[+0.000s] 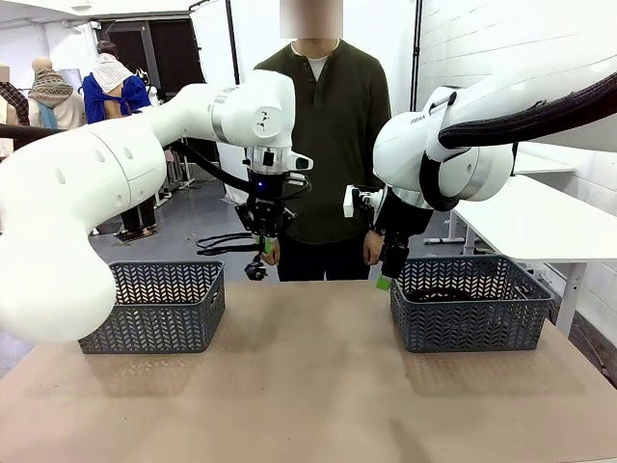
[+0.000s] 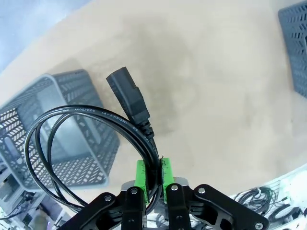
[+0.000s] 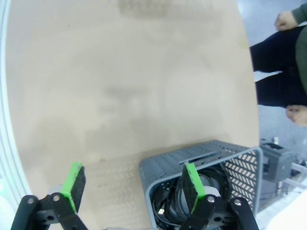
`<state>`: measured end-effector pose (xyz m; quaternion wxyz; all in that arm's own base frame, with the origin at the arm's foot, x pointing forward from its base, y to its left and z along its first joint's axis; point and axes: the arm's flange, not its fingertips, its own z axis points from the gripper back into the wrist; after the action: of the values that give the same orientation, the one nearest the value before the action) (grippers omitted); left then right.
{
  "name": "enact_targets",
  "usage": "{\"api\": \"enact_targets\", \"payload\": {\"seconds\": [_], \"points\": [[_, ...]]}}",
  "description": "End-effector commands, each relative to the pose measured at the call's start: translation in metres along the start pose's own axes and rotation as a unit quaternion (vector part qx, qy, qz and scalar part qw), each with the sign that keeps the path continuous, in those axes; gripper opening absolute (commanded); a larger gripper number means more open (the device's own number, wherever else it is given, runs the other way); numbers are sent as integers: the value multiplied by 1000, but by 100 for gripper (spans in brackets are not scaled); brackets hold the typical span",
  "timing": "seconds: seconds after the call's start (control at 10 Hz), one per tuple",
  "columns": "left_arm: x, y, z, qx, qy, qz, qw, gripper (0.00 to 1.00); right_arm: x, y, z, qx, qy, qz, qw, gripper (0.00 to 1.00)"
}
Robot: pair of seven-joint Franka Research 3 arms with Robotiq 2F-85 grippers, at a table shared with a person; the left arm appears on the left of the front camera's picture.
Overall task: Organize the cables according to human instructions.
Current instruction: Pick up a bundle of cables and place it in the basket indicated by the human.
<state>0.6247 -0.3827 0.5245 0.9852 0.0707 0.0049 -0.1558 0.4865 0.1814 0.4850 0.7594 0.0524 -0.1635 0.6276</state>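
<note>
between two grey baskets point(image 1: 159, 307) the tan table point(image 1: 308, 386) lies bare; left gripper point(image 2: 150, 178) pinches a cable point(image 2: 72, 143), right gripper point(image 3: 132, 184) gapes wide.

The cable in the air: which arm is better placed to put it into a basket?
The left. Its jaws are shut on the cable, and the left basket stands near below it. The right gripper hangs open over the right basket, holding nothing.

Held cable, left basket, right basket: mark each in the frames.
held cable point(image 2: 129, 98): left wrist view, on its plug end.
left basket point(image 1: 159, 309): front view, front wall.
right basket point(image 1: 468, 323): front view, front wall.
</note>
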Motion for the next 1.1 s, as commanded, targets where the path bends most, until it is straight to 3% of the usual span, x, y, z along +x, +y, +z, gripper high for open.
{"api": "enact_targets", "payload": {"seconds": [0.0, 0.4, 1.0], "points": [[36, 13, 35, 11, -3, -26, 1000, 0, 0, 0, 0, -3, 4, -2, 1000, 100], [0, 79, 38, -4, -3, -38, 999, 0, 0, 0, 0, -3, 4, -2, 1000, 100], [-43, 129, 25, -2, -83, 81, 993, 0, 0, 0, 0, -3, 4, -2, 1000, 100]]}}
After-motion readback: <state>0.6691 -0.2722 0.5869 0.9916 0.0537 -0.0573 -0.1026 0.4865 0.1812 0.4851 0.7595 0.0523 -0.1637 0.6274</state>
